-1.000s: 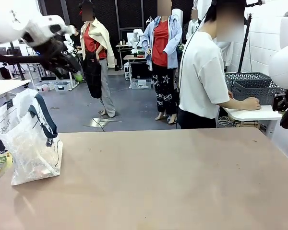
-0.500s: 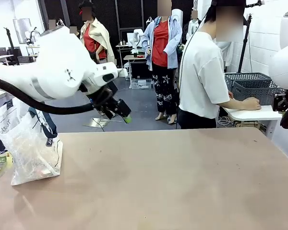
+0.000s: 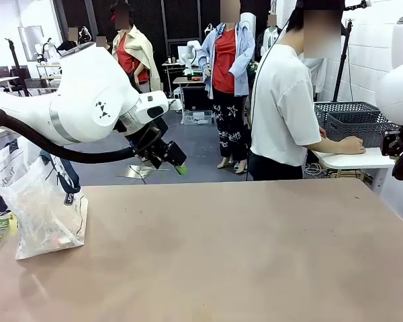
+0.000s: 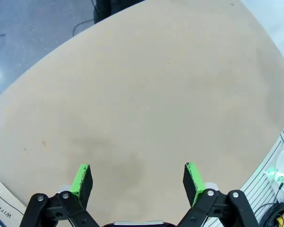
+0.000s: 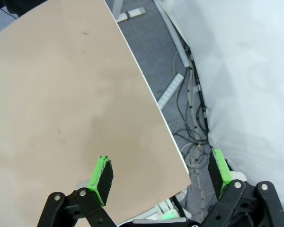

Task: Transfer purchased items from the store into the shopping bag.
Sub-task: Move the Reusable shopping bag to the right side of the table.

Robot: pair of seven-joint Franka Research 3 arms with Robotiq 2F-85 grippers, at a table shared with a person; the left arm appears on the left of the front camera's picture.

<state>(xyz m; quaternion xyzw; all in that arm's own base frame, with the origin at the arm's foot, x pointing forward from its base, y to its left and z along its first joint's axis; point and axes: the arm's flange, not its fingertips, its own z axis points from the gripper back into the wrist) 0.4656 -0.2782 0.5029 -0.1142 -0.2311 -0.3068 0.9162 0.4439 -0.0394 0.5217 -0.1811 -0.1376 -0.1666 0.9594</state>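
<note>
Left gripper is empty, jaws spread wide, hanging above the far half of the table with bare tabletop straight ahead of its fingers; green pads have nothing between them. My read: it's parked mid-table waiting for a handover, since the person stands turned to the mesh basket on the side counter, well off to the gripper's right. Right gripper is also spread and empty, held out past the table's edge over floor cables, clear of the work area. Shopping bag sits nearer the camera and to the left of the left gripper, well apart, near the table's left edge. It stands upright, long axis roughly vertical, mouth and navy handles pointing up, leaning slightly, probably left that way so drops go in from above. Something reddish shows through the plastic low down; can't tell what.
</note>
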